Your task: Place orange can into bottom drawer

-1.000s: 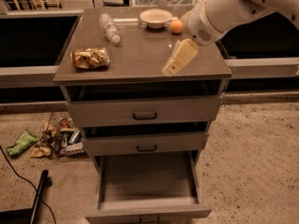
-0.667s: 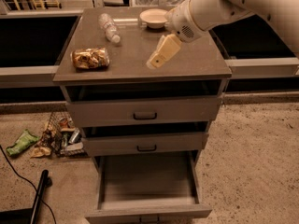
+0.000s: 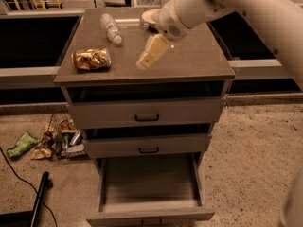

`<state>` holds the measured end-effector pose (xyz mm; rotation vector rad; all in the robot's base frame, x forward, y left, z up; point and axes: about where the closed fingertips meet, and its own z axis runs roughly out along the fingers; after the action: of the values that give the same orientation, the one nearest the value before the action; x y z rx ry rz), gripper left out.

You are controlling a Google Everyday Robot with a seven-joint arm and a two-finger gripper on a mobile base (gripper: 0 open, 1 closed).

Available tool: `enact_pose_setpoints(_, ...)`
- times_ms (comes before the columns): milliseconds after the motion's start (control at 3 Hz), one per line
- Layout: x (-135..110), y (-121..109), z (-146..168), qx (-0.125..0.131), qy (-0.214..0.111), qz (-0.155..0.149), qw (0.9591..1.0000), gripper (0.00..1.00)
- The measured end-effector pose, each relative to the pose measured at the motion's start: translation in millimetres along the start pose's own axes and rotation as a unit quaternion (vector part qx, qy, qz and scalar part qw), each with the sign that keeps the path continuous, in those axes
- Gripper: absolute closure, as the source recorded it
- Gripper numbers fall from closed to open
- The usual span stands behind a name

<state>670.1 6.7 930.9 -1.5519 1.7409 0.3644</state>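
Note:
The orange can lies on its side at the left of the grey cabinet's top. It is shiny copper-orange with brown and whitish mottling. My gripper hangs from the white arm over the middle of the top, pointing down and left. It is about a hand's width to the right of the can and holds nothing. The bottom drawer is pulled open below, with a bare grey wood-grain floor.
A clear plastic bottle lies at the back left of the top. A pale bowl shows partly behind the arm. The two upper drawers are in. Litter and a black cable lie on the floor at left.
My arm and gripper have swung left across the cabinet top, from its right side to the middle, closer to the can. The can and the drawers have not moved.

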Motion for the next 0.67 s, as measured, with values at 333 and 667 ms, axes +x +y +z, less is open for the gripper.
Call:
enact_pose_setpoints(333, -28, -4, 48, -0.046, -0.005, -0.04, 0.9981, 0.0)
enact_pose_setpoints(667, -49, 0, 85, -0.08, -0.004, -0.067, 0.9945, 0.0)
